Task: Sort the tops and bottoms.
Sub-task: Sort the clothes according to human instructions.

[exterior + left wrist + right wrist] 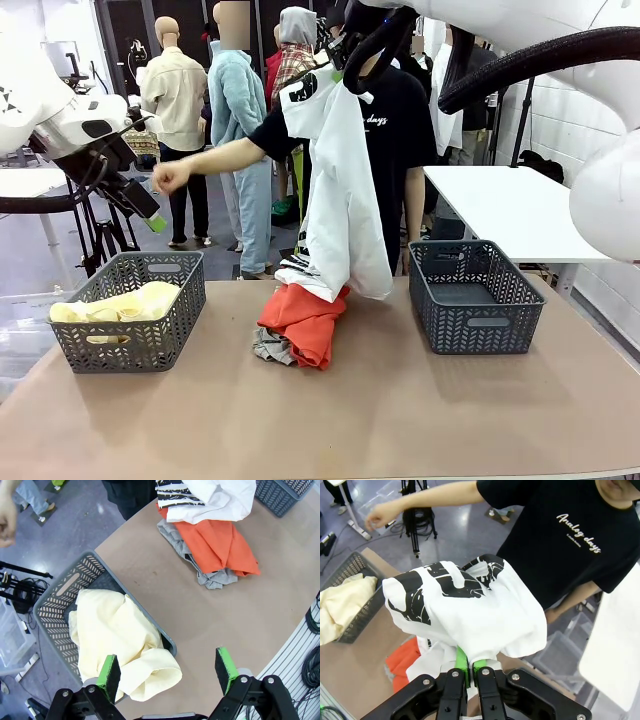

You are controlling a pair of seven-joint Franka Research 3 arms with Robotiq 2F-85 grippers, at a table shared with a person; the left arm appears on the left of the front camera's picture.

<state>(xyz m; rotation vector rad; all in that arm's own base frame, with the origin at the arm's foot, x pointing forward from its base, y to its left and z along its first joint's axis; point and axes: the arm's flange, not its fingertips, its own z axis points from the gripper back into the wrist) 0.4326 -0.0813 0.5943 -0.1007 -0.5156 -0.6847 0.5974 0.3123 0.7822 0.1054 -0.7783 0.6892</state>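
My right gripper [338, 70] is high above the table's middle, shut on a white garment with black print [340, 200] that hangs down to the pile. In the right wrist view its pads [461, 661] pinch the bunched white cloth [470, 610]. Under the hanging hem lie an orange-red garment [305, 322] and a grey one [268, 347]. My left gripper [150, 215] hovers open above the left basket [128, 345], which holds a pale yellow garment [125, 303]. From the left wrist, the open gripper [167, 672] is over the yellow cloth [117, 640] and the basket's corner.
An empty grey basket [475, 330] stands on the right of the table. A person in a black T-shirt [395, 130] stands at the far side, one hand [170, 177] stretched out towards the left basket's side. A white table [520, 215] stands behind on the right.
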